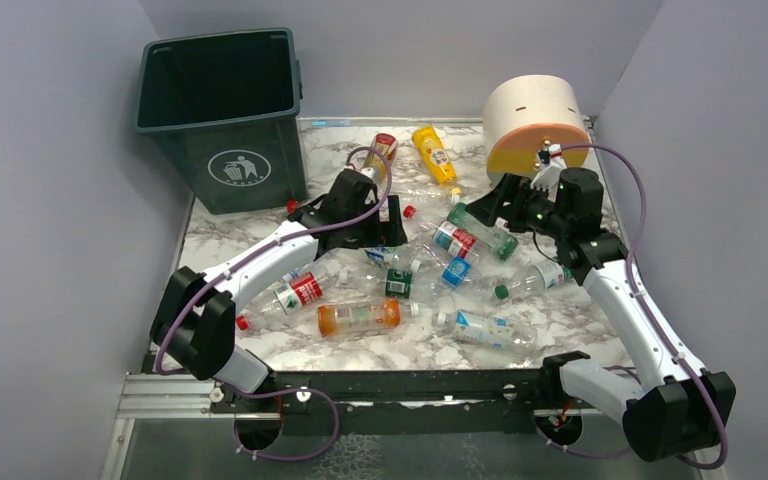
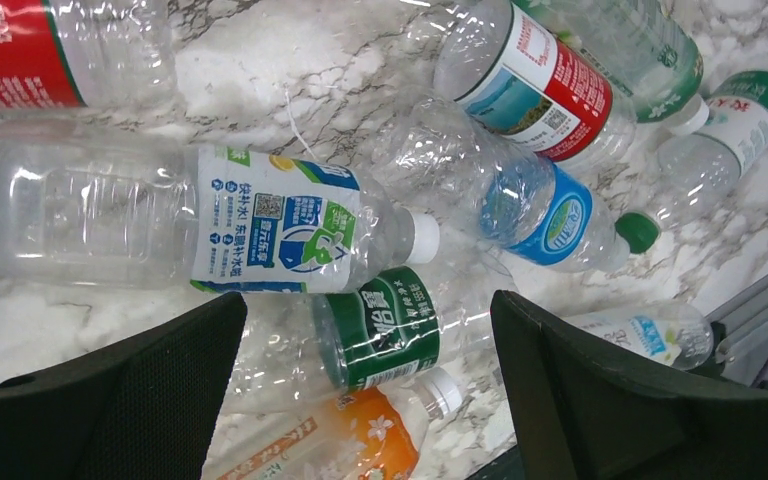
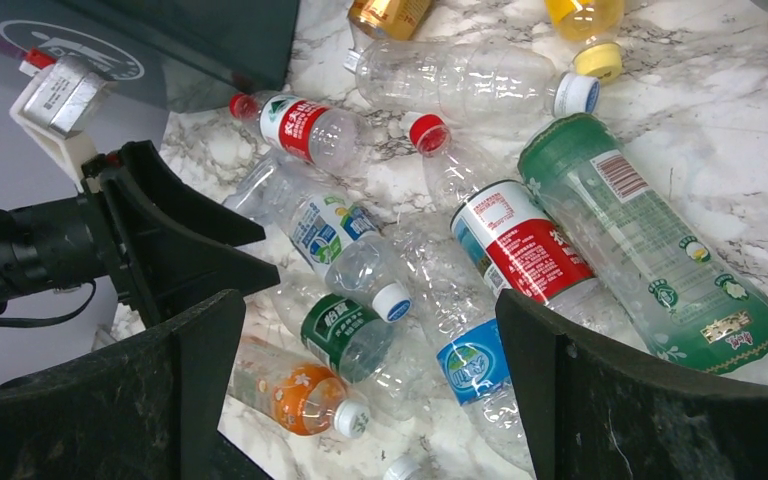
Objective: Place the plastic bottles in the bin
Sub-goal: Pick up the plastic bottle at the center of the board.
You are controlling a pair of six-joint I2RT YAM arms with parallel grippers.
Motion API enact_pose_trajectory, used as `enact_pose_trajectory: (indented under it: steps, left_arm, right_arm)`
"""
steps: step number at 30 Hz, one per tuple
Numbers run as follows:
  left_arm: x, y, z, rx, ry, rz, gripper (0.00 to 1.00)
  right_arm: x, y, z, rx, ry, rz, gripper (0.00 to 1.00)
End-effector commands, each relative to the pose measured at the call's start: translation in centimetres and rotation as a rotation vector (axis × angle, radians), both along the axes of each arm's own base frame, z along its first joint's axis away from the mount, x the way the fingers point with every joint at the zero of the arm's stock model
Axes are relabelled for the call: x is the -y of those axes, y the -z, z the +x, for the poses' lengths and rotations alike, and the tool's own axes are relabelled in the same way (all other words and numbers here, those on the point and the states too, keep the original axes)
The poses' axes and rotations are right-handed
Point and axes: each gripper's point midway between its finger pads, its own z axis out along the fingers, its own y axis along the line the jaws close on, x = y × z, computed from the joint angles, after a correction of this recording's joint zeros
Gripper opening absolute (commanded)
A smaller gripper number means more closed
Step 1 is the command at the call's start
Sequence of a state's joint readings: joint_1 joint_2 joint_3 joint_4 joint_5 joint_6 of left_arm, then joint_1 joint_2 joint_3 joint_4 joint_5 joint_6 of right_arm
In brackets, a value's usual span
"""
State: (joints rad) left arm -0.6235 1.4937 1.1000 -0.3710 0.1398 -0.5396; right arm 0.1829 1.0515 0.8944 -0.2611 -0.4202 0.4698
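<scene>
Several plastic bottles lie scattered on the marble table (image 1: 560, 320). The dark green bin (image 1: 222, 120) stands at the back left. My left gripper (image 1: 388, 228) hangs open over the middle of the heap. In its wrist view the left gripper (image 2: 368, 305) straddles a green-labelled clear bottle (image 2: 390, 325) without touching it, beside an orange bottle (image 2: 360, 440) and a white-labelled one (image 2: 270, 230). My right gripper (image 1: 488, 208) is open too, above the bottles further right. Below the right gripper (image 3: 368, 300) lie a blue-labelled bottle (image 3: 470, 365) and a red-labelled one (image 3: 520, 240).
A big cream cylinder (image 1: 535, 125) lies at the back right, close behind the right wrist. Yellow (image 1: 433, 152) and amber (image 1: 380, 150) bottles lie near the back edge. An orange bottle (image 1: 358, 317) and a clear one (image 1: 485, 330) lie at the front. Grey walls close in both sides.
</scene>
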Motion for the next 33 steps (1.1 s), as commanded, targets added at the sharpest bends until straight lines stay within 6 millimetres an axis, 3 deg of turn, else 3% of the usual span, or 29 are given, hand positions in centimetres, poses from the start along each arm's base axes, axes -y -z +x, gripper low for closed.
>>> enact_pose_trajectory:
  steps: [1,9,16,24,33]
  left_arm:
    - [-0.5,0.6,-0.5,-0.109,-0.176,-0.054,0.99]
    - [1.7,2.8,-1.1,-0.28,-0.363,-0.037,0.99]
    - [0.0,4.2,-1.7,-0.345,-0.555,0.047,0.99]
    - [-1.9,4.2,0.2,-0.273,-0.722,0.077,0.99]
    - [-1.6,6.1,2.4,-0.294,-0.772,0.129,0.99]
  right_arm:
    - [-0.3,-1.8,-0.4,0.045,-0.026,0.015,1.0]
    - [-0.6,-1.6,-0.4,0.035,-0.046,0.025,1.0]
    - [-0.6,-1.3,-0.6,0.03,-0.045,0.025,1.0]
    - [-0.9,-0.9,-1.0,0.021,-0.057,0.05,1.0]
    - [-1.3,-0.9,-1.6,0.018,-0.076,0.078,1.0]
